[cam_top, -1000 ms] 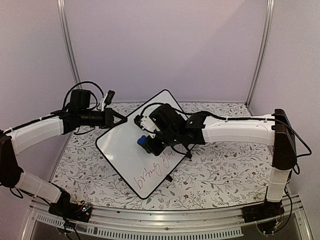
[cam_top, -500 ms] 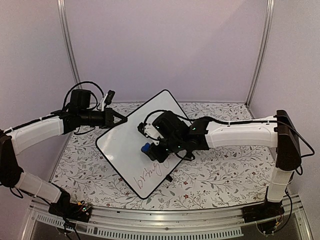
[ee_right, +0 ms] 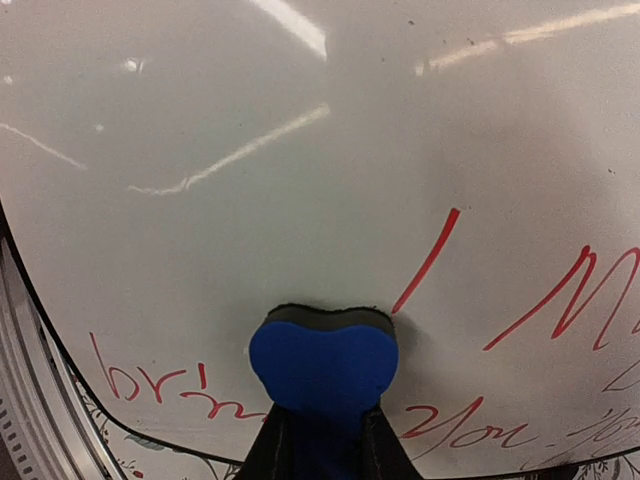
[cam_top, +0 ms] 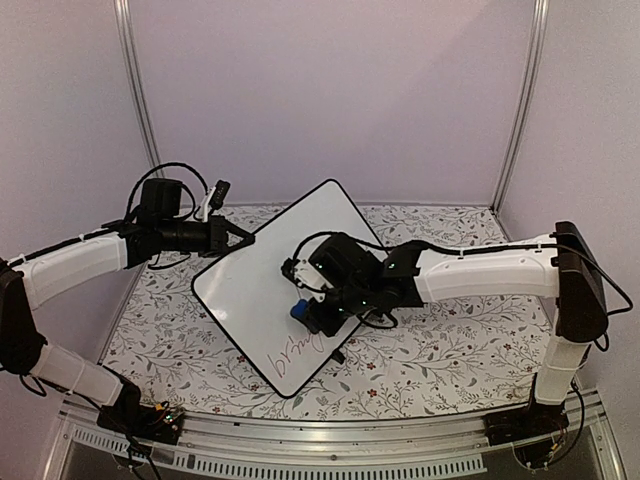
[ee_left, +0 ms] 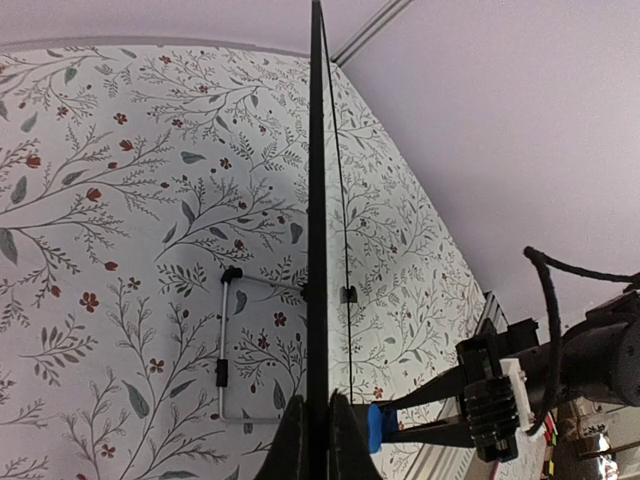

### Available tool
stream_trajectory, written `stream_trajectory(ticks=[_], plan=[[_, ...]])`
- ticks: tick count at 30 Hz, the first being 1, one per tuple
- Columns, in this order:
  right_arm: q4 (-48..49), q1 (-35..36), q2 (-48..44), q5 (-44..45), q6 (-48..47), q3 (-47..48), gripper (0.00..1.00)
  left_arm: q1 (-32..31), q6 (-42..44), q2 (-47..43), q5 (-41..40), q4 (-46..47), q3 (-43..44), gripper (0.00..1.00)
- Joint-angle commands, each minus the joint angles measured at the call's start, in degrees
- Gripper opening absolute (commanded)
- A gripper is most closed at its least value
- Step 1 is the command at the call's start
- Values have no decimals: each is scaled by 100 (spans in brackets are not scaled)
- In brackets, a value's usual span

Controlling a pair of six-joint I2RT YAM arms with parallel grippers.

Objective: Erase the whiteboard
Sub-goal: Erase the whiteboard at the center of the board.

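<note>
The whiteboard (cam_top: 262, 290) stands tilted on the floral table, white with a thin black rim and red handwriting near its lower edge. My left gripper (cam_top: 247, 238) is shut on the board's upper left rim; the left wrist view shows the rim (ee_left: 317, 200) edge-on between the pinching fingers. My right gripper (cam_top: 303, 312) is shut on a blue eraser block (cam_top: 299, 311) and presses it against the board's written face. In the right wrist view the eraser (ee_right: 323, 358) touches the board (ee_right: 250, 150) among red strokes.
The table (cam_top: 430, 340) carries a floral-patterned cloth. A wire stand (ee_left: 225, 350) props the board from behind. A metal rail (cam_top: 300, 440) runs along the near edge. Purple walls enclose the back and sides.
My right gripper has slid the eraser down the board toward its lower edge, and red writing above it has gone. The left arm and the board have stayed still.
</note>
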Motion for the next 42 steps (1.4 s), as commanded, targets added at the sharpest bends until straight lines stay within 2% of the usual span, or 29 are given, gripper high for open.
stream_trajectory(ticks=[1,12,18,24,42], plan=[[-439,31,-116,26,46,-130,3,-85,149,101,39,-74,48,0],[-341,-28,-383,418,-106,552,4,-91,152,101,27,-76,42,0],[-344,-233,-155,573,-148,1072,4,-83,155,80,27,-69,54,0],[-300,-421,167,358,-74,1405,4,-90,152,74,22,-82,45,0],[-309,-452,183,136,25,1283,4,-78,143,126,45,-66,49,0]])
